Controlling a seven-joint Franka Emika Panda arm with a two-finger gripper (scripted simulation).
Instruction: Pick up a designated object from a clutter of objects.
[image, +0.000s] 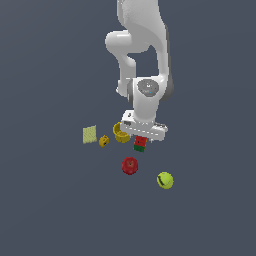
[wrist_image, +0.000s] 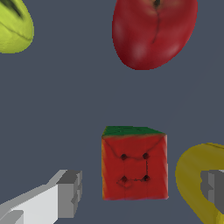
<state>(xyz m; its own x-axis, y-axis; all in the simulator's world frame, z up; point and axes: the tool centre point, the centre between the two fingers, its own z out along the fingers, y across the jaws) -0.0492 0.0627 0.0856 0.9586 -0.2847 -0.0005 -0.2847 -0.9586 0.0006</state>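
The white Panda arm (image: 142, 60) reaches down from the upper edge of the exterior view over a plain dark grey-blue surface (image: 45, 210) with no edges or corners in sight. Its gripper (image: 142, 138) hangs right over the clutter, and the wrist view shows the 2 grey fingers (wrist_image: 70, 192) spread wide, one on each side of the cube and apart from it, pinching nothing.

The red apple (image: 130, 165) lies nearer the camera than the gripper, glossy, with a dark stem hollow. The yellow-green tennis ball (image: 165, 180) sits to the exterior view's right of the apple, apart from it. The yellow cup (image: 120, 133) lies just beside the gripper on the exterior view's left; in the wrist view its rim curves around behind 1 finger. The pale yellow flat square (image: 89, 134) lies farthest to the exterior view's left.

The red-green cube (wrist_image: 134, 164) rests on the surface between the fingers, directly under the gripper, between the cup and the apple. The face toward the wrist camera is red, crossed by thin dark lines joining 4 dark dots; the adjoining face is green. The exterior view shows both red and green on it.

The small yellow-orange block (image: 103, 141) sits between the flat square and the cup.
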